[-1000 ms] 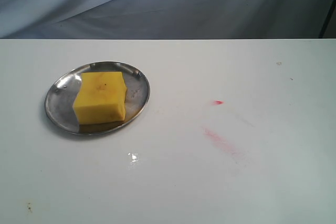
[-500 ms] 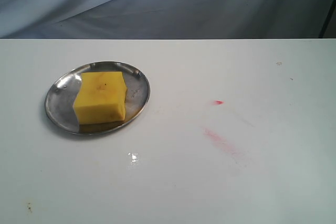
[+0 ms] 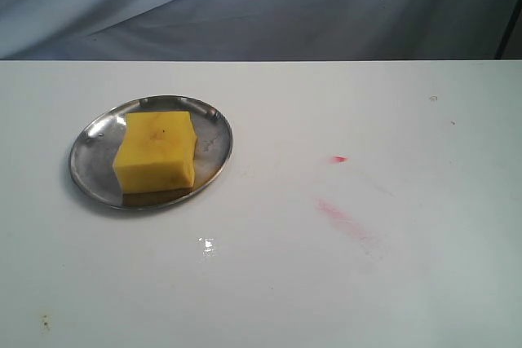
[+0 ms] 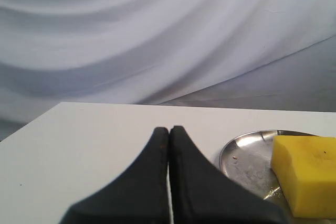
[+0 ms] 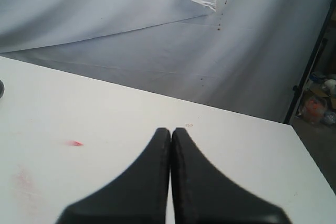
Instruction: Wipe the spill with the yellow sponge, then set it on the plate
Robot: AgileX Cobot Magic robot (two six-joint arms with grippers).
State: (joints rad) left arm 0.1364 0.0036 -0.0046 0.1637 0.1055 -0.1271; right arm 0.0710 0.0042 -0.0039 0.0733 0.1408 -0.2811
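The yellow sponge (image 3: 157,151) lies flat on the silver plate (image 3: 88,159) at the left of the white table. No gripper touches it. The left wrist view shows the sponge (image 4: 307,174) on the plate (image 4: 245,156), off to one side of my left gripper (image 4: 169,128), which is shut and empty above the table. My right gripper (image 5: 171,129) is shut and empty too, over bare table. Neither gripper appears in the exterior view. No yellowish-tan spill shows in any view; only a tiny shiny wet speck (image 3: 206,244) glints in front of the plate.
Faint red smear marks (image 3: 342,218) and a red dot (image 3: 340,159) lie right of centre; the dot (image 5: 76,143) also shows in the right wrist view. A grey cloth backdrop (image 3: 261,6) hangs behind the table's far edge.
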